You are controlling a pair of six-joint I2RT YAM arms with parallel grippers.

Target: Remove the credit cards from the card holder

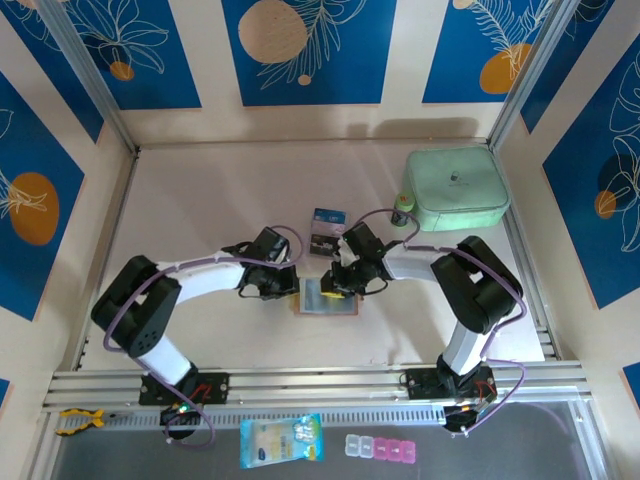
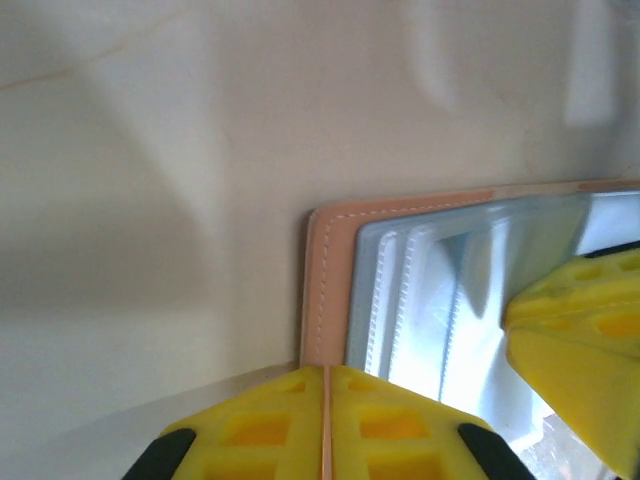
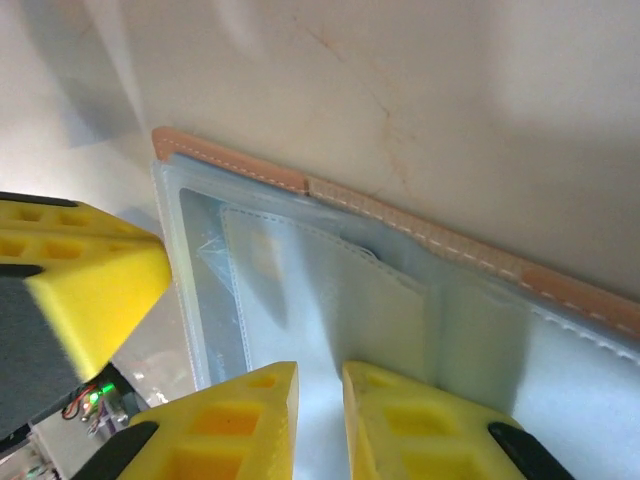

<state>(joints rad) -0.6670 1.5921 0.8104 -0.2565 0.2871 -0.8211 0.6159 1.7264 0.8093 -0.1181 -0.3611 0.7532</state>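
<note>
Left claw: we see it pressed together at the card holder's tan edge; right claw narrowly spread above pale pockets.

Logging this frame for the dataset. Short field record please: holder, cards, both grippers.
card holder: open flat on table, pale inner side up
credit cards: two on table just beyond holder, one dark blue
cards still inside: cannot tell
left gripper: shut, at holder's stitched edge
right gripper: narrowly open, over holder's inner side
</note>
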